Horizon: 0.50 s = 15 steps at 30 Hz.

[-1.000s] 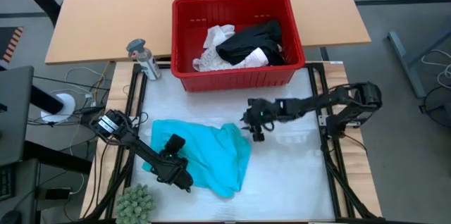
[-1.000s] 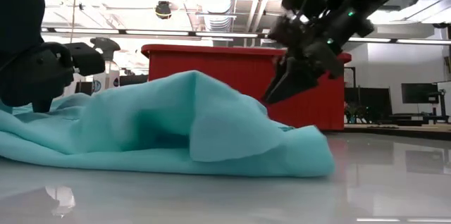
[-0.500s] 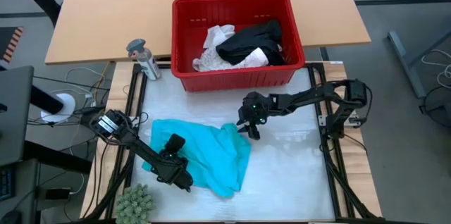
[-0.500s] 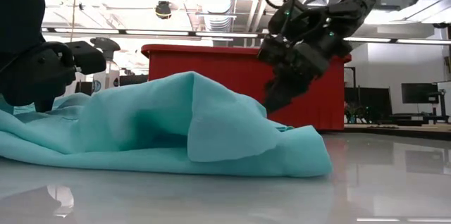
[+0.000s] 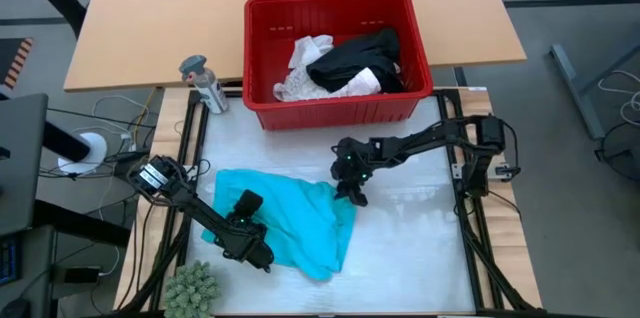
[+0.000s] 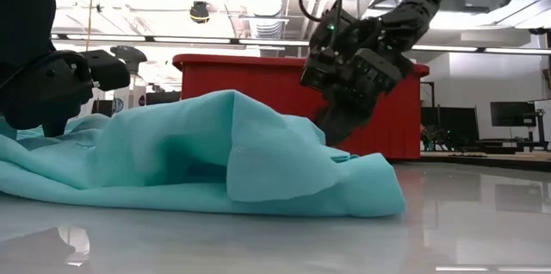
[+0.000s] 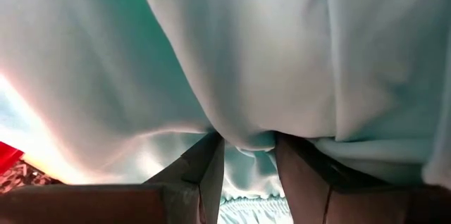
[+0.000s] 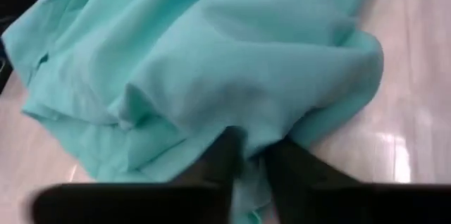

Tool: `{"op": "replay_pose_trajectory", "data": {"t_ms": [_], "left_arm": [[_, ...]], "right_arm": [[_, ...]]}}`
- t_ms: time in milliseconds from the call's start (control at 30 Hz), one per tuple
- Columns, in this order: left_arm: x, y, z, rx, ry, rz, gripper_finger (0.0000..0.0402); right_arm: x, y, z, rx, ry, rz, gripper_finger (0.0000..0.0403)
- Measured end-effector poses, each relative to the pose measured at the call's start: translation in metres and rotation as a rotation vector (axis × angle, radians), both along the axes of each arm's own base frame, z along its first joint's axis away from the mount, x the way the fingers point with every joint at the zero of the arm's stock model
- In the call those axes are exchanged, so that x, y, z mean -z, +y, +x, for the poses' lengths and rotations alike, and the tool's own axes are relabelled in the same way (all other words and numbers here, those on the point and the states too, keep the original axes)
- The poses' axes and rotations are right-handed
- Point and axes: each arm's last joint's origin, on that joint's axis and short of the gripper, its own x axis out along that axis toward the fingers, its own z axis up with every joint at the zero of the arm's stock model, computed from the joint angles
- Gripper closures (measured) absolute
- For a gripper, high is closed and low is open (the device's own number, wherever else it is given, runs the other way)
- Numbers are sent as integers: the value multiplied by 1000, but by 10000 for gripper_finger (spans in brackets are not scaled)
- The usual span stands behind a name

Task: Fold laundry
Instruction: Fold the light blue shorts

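A teal garment (image 5: 290,220) lies crumpled on the white table top, left of the middle, and rises in a hump in the low view (image 6: 198,149). My left gripper (image 5: 260,255) is at its near left part, shut on a fold of it. My right gripper (image 5: 352,196) slants down onto its far right corner and is shut on the cloth there (image 8: 250,164). More laundry, a black garment (image 5: 357,58) and a white one (image 5: 305,66), lies in the red basket (image 5: 330,0). My left gripper pinches a hanging fold of the teal garment (image 7: 246,136) between its two fingers, slanting down from the table's left. The cloth drapes over and past the fingers; the rest lies slack on the table. My right gripper pinches the garment's far right edge (image 8: 243,129) between its two fingers (image 8: 218,160), slanting down from the table's right. One layer or several, I cannot tell. The cloth there still rests on the table.
The red basket stands at the table's far edge. A spray bottle (image 5: 203,83) stands to the basket's left and a green fuzzy plant (image 5: 192,290) at the near left corner. Bare table top (image 5: 420,248) lies to the right of the garment.
My right gripper has gone toward the table's left and down, tipping and rolling, until its fingertips are on the teal garment's far right corner. The garment's right flap has shifted slightly under it. My left gripper has kept still.
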Motion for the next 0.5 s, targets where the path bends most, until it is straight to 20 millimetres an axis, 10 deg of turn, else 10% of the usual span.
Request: {"op": "replay_pose_trajectory", "data": {"t_ms": [500], "left_arm": [[0, 0, 0, -15, -10, 2, 285]], "right_arm": [[-65, 22, -34, -53, 213, -22, 384]]}}
